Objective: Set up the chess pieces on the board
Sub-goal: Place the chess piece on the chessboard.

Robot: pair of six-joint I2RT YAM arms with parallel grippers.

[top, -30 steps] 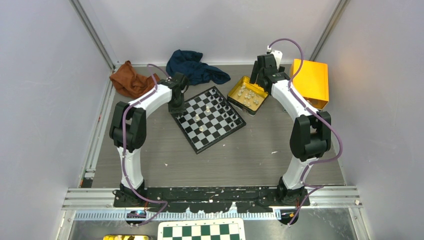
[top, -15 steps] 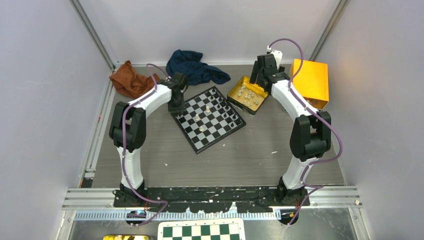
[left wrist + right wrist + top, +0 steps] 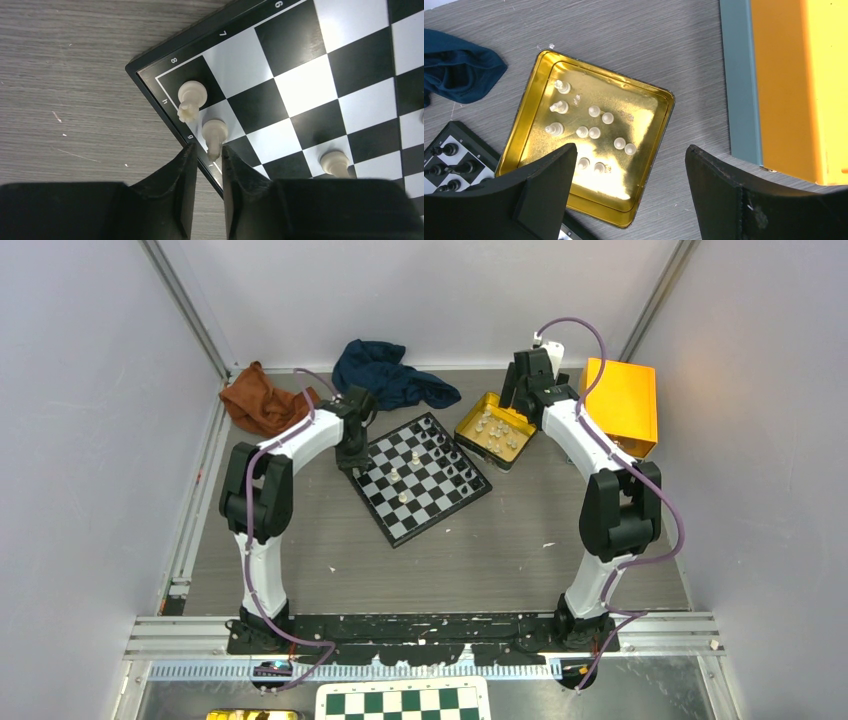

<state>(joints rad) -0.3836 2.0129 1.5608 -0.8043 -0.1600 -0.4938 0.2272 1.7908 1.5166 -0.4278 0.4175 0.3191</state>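
Note:
The board (image 3: 420, 480) lies askew mid-table; a few white pieces (image 3: 400, 475) and a row of black pieces (image 3: 455, 455) stand on it. My left gripper (image 3: 208, 150) hovers low at the board's corner (image 3: 300, 75), jaws a narrow gap apart. The top of a white piece (image 3: 215, 132) pokes between the fingertips while it stands on its square, with a sliver of space on the left side. Another white piece (image 3: 192, 95) fills the corner square. My right gripper (image 3: 630, 150) is wide open and empty above a gold tin (image 3: 654, 100) holding several white pieces (image 3: 594, 132).
An orange box (image 3: 622, 405) stands right of the tin. A blue cloth (image 3: 385, 375) and a rust-brown cloth (image 3: 262, 400) lie at the back. A green-and-white checkered sheet (image 3: 403, 702) sits below the arm bases. Walls enclose the table on three sides.
In the top view both arms stay where they were. No piece on the board has visibly moved.

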